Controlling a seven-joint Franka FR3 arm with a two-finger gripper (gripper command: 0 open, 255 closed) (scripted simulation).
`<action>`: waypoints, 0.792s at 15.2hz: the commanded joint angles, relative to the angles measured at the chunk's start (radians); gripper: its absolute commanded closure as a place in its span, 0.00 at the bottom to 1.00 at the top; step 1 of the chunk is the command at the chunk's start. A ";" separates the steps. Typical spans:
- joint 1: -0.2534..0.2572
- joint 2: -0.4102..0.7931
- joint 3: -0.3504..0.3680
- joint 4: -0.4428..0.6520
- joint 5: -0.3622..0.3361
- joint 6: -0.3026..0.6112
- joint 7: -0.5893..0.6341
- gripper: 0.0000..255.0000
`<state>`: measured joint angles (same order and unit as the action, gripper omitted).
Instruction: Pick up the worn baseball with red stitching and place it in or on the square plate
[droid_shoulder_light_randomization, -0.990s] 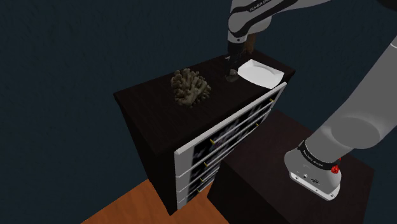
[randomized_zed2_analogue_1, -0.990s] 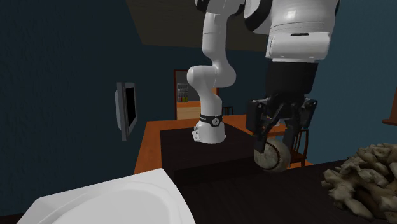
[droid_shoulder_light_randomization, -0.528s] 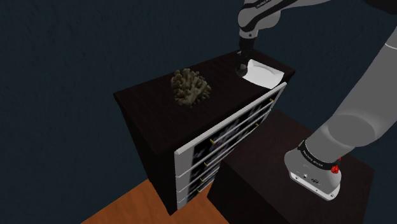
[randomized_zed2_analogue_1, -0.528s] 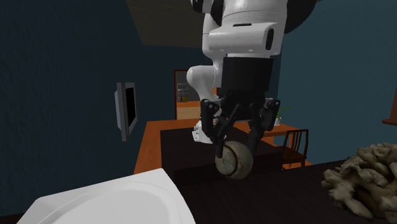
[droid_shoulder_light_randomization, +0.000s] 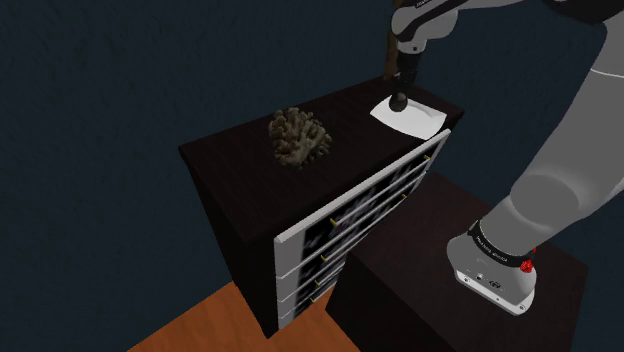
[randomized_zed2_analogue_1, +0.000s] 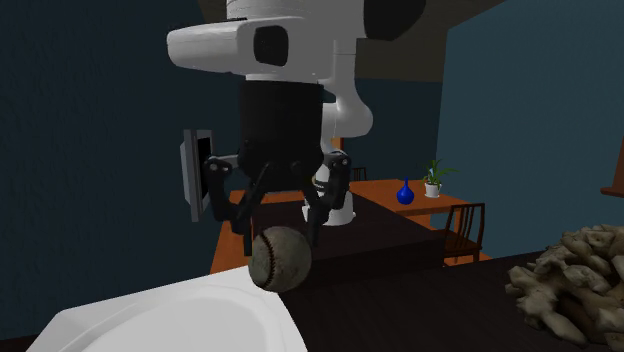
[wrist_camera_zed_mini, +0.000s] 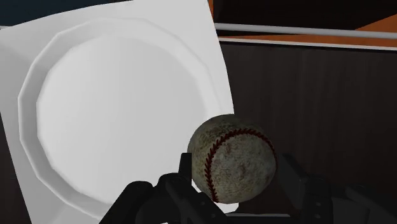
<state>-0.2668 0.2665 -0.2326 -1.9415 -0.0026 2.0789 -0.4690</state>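
A scuffed, off-white baseball (wrist_camera_zed_mini: 233, 159) with red stitching is clasped between the black fingers of my gripper (wrist_camera_zed_mini: 236, 181). It hangs in the air, clear of the dark dresser top (droid_shoulder_light_randomization: 250, 170). In the second exterior view the baseball (randomized_zed2_analogue_1: 279, 259) hovers just above the far edge of the white square plate (randomized_zed2_analogue_1: 170, 320), under the gripper (randomized_zed2_analogue_1: 281, 245). Seen from the wrist, the ball is over the plate's (wrist_camera_zed_mini: 121, 102) rim, at one side, with the round well beside it. In the shoulder view the gripper (droid_shoulder_light_randomization: 398, 100) stands over the plate (droid_shoulder_light_randomization: 415, 120) at the dresser's far corner.
A lumpy, coral-like object (droid_shoulder_light_randomization: 298, 137) sits mid-dresser, well away from the plate. White-edged drawer fronts (droid_shoulder_light_randomization: 360, 210) face the dark stand (droid_shoulder_light_randomization: 480, 300). A chair (randomized_zed2_analogue_1: 462, 232), a blue vase (randomized_zed2_analogue_1: 404, 192) and a wall screen (randomized_zed2_analogue_1: 197, 172) lie beyond.
The gripper has carried the baseball from the dresser top beside the plate to over the plate's edge, moving leftward in the second exterior view. The grip has not changed.
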 joint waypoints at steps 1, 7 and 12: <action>-0.033 0.038 -0.015 0.048 0.008 -0.009 -0.051 1.00; -0.128 0.153 -0.046 0.216 0.036 -0.059 -0.180 1.00; -0.154 0.208 -0.047 0.243 0.050 -0.031 -0.209 1.00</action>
<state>-0.4188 0.4671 -0.2800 -1.6957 0.0451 2.0371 -0.6755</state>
